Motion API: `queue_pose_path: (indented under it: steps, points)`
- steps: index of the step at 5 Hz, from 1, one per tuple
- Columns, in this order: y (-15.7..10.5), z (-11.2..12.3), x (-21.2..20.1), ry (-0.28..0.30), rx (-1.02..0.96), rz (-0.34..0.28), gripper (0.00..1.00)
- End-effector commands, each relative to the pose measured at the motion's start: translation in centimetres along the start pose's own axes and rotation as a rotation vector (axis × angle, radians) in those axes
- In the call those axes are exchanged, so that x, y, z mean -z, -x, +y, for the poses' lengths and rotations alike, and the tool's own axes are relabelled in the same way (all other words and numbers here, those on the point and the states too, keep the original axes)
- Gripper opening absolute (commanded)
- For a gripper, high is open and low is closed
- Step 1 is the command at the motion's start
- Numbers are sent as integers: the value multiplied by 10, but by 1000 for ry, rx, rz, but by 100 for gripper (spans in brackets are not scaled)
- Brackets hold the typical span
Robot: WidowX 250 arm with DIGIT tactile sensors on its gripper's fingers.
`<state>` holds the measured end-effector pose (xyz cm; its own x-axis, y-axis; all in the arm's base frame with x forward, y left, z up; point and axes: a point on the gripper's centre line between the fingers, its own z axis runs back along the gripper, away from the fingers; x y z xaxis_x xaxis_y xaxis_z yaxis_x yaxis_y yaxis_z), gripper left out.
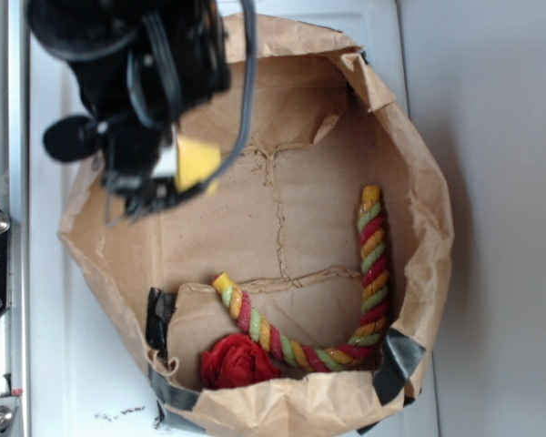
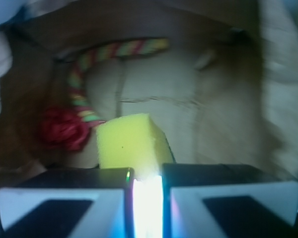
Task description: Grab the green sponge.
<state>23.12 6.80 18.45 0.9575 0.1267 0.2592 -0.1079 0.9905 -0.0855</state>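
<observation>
Exterior: brown paper bag on white table.

1. One gripper, black, at 10 o'clock in the exterior view.
2. One green sponge, a yellow foam block, held at the gripper.
3. One twisted rope of red, yellow and green strands, curving from 6 to 3 o'clock.
4. One red cloth ball, at 6 o'clock.
5. One brown paper bag, enclosing all items.
6. Two gripper fingers, seen in the wrist view.
</observation>
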Motion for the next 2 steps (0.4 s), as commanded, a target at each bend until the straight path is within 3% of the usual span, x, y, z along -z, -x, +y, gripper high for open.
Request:
queue_pose_path:
  steps: [1,2]
  points:
    - [-17,-18,-18,-99,-29,-3,0]
    - [-24,-26,-17,-123,-14,-4,0]
